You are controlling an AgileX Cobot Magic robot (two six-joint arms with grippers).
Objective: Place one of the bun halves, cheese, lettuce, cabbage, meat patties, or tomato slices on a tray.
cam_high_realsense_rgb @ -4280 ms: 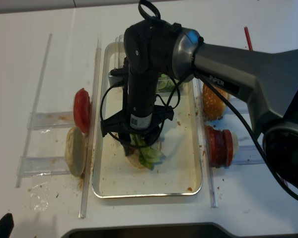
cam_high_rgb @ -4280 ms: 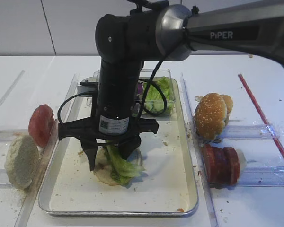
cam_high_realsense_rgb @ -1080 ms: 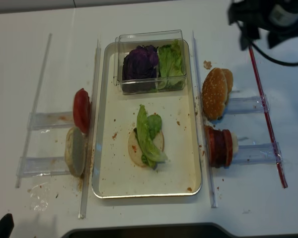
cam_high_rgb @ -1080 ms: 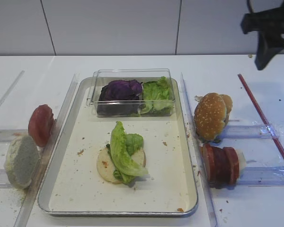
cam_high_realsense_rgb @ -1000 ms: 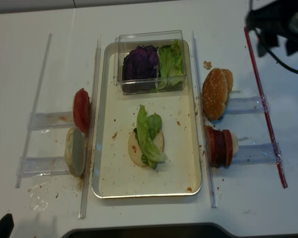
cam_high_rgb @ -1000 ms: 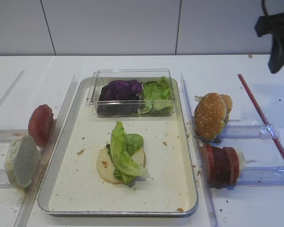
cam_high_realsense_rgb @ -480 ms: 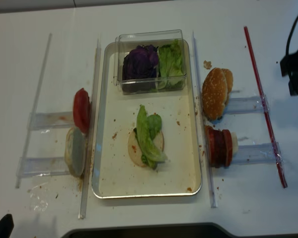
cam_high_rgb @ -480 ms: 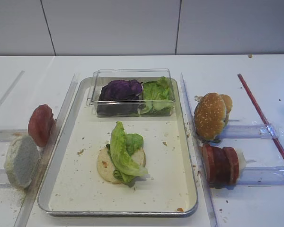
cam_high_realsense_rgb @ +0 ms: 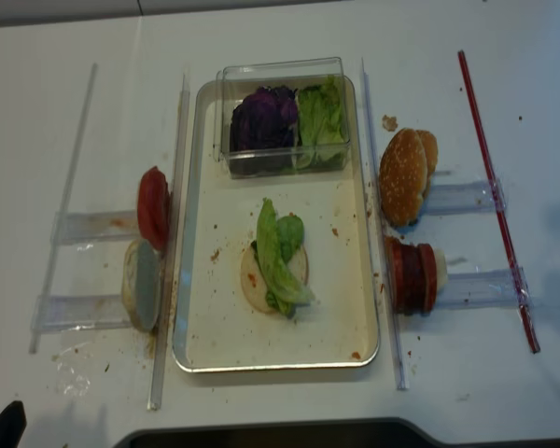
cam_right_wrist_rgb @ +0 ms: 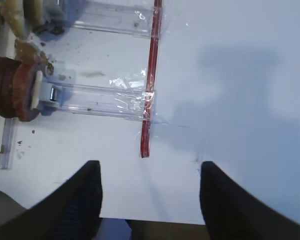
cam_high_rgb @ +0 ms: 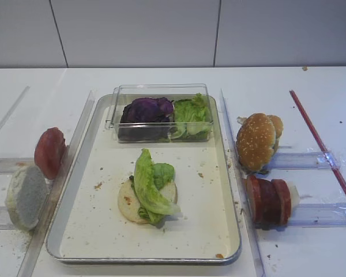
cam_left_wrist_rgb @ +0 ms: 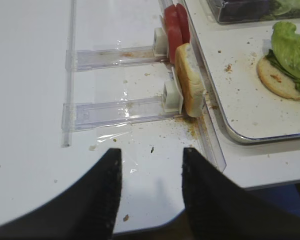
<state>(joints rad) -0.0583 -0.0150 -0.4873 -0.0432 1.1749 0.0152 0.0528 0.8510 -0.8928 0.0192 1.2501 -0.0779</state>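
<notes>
The right gripper (cam_right_wrist_rgb: 150, 200) hangs with jaws spread wide, holding nothing (over bare white table). A light green ruffled lettuce leaf (cam_high_rgb: 147, 187) lies on a pale flat bun half (cam_high_rgb: 127, 205) in the silver rectangular tray (cam_high_rgb: 230, 231)

No readable text anywhere.
Neither the tray (cam_high_rgb: 229, 190), the clear plastic box (cam_high_rgb: 155, 92), the acrylic holders (cam_right_wrist_rgb: 97, 97) nor the white tabletop (cam_high_rgb: 277, 81) carries any legible lettering, label, brand, number or sign in these views.
</notes>
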